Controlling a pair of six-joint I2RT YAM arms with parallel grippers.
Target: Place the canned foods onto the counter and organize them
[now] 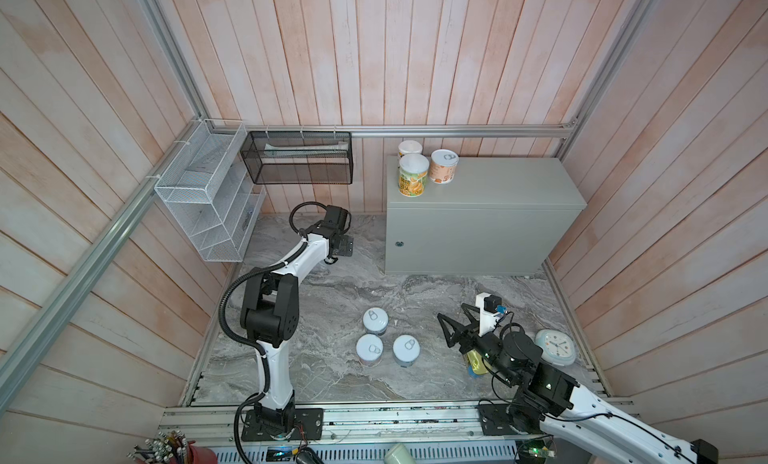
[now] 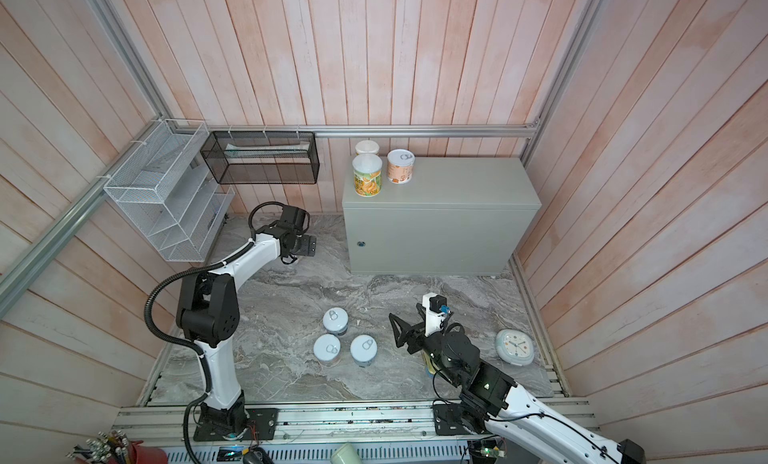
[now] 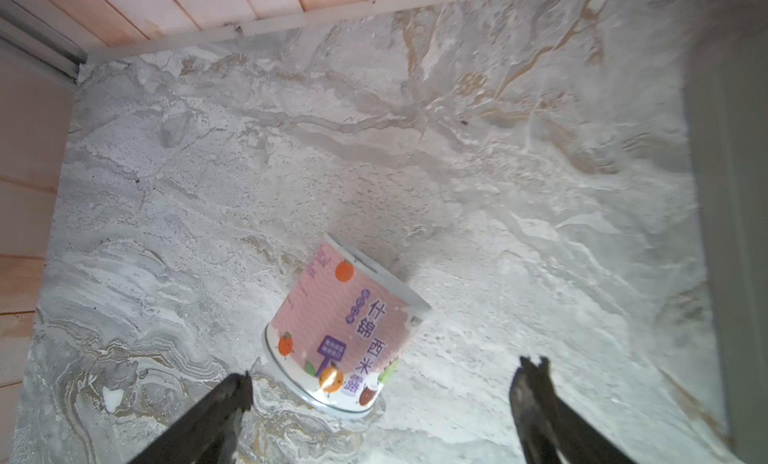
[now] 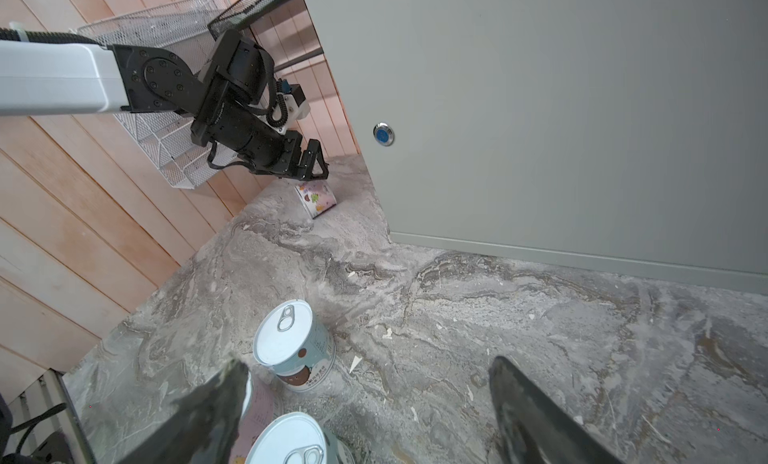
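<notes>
A pink-labelled can (image 3: 332,329) (image 4: 316,200) lies tipped on the marble floor left of the counter (image 1: 498,200) (image 2: 457,192), directly under my open left gripper (image 3: 388,370) (image 1: 344,246) and free of its fingers. In both top views this can is hidden by the arm. A white-lidded yellow-green can, a pale can behind it and an orange-labelled can (image 1: 444,167) stand on the counter's back left corner. Three pull-tab cans (image 1: 375,320) (image 2: 336,320) stand upright on the floor. My right gripper (image 1: 452,310) (image 4: 370,363) hangs open just right of them, holding nothing.
A round white clock (image 1: 555,346) lies on the floor at the right. A yellowish thing (image 1: 476,364) shows partly under the right arm. A white wire rack (image 1: 208,204) and a black mesh basket (image 1: 297,158) hang on the walls at the back left.
</notes>
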